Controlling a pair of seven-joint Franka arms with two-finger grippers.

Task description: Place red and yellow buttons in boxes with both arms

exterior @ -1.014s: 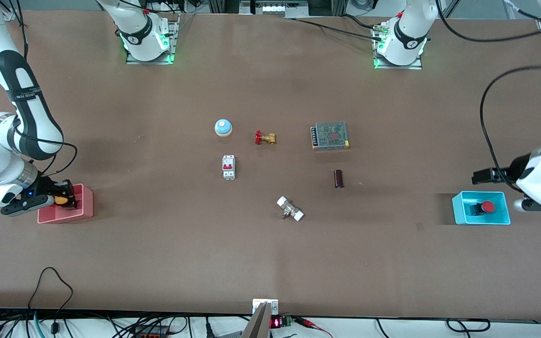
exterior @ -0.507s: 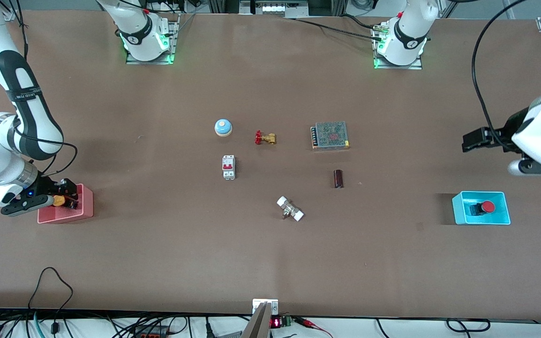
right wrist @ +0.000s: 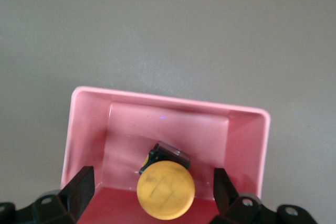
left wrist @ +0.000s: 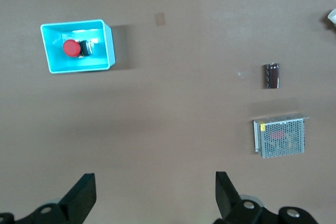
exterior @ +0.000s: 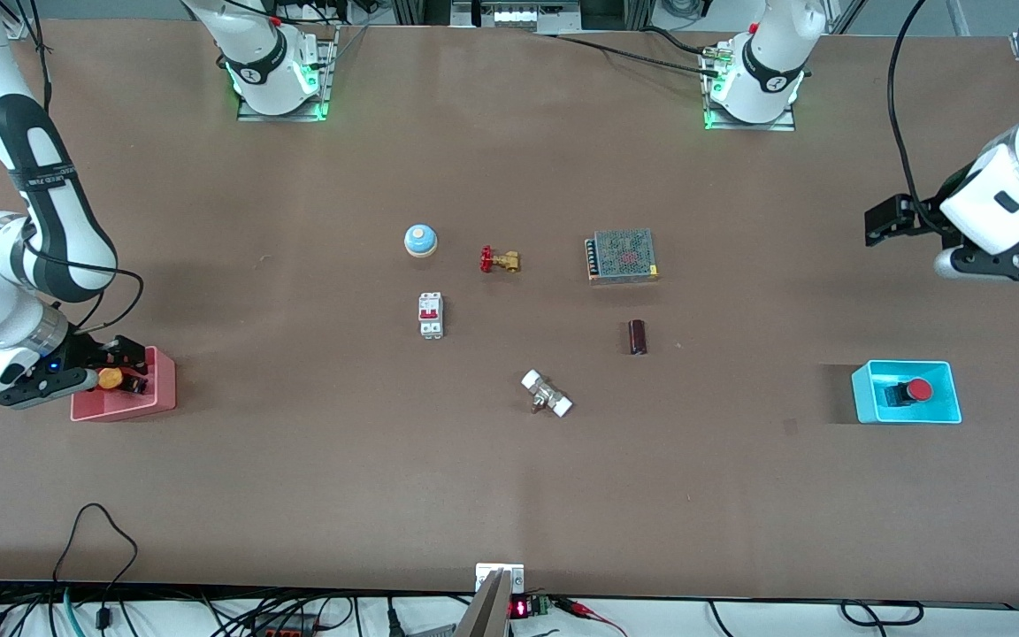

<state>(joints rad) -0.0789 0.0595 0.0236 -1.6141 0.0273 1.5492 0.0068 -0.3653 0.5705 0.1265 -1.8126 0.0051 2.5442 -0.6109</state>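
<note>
Both sets of jaws stand wide apart, holding nothing. From the front view, the left gripper [exterior: 883,221] hangs in the air at the left arm's end of the table, over bare tabletop and well clear of the cyan box [exterior: 866,394], where the red button [exterior: 918,389] lies on the floor of the bin. At the right arm's end, the right gripper [exterior: 120,367] sits low over the pink box [exterior: 160,389], and the yellow button [exterior: 108,379] shows between its fingers, inside the bin's outline. The bell, brass valve, breaker, power supply, dark cylinder and white fitting sit untouched mid-table.

Over to the left wrist view: the fingertips [left wrist: 84,195] are spread, with only brown table between them; the cyan box and its red button are well apart from them.

Now the right wrist view: the yellow button sits in the pink box, cap up toward the camera, with both fingertips [right wrist: 80,184] clear of it on either side.

Judging by this, both buttons are boxed; what remains looks like the right arm lifting away.
</note>
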